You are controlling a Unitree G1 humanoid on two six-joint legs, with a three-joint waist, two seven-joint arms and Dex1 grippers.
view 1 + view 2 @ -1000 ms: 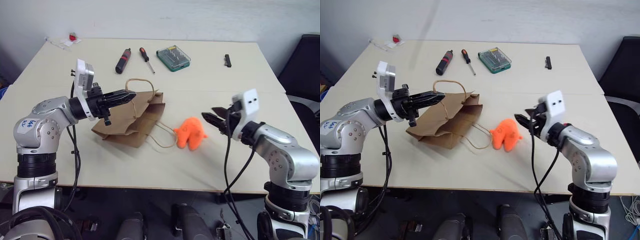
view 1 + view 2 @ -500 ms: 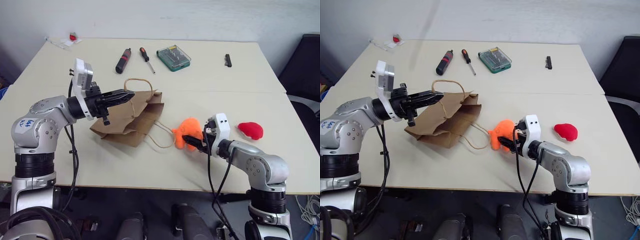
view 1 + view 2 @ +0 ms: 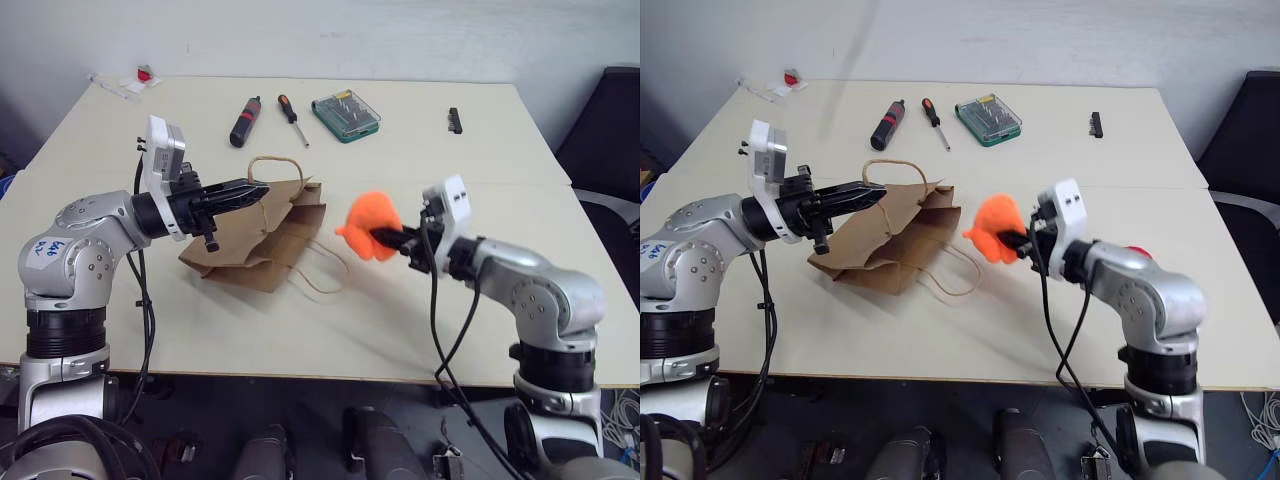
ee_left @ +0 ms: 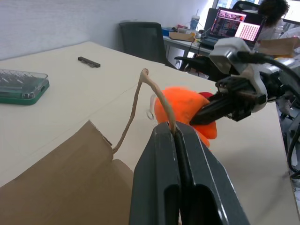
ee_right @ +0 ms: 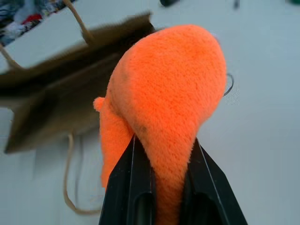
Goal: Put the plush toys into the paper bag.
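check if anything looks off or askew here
The paper bag stands tilted on the table, one handle pinched in the left pincer, so its mouth gapes open toward the orange plush toy.

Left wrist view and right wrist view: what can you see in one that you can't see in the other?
Left wrist view: the shut left gripper pinching the bag's handle, a green case, a chair and a laptop. Right wrist view: the right gripper's two fingers squeezing the orange plush toy close up. Both views: that orange toy and the brown paper bag.
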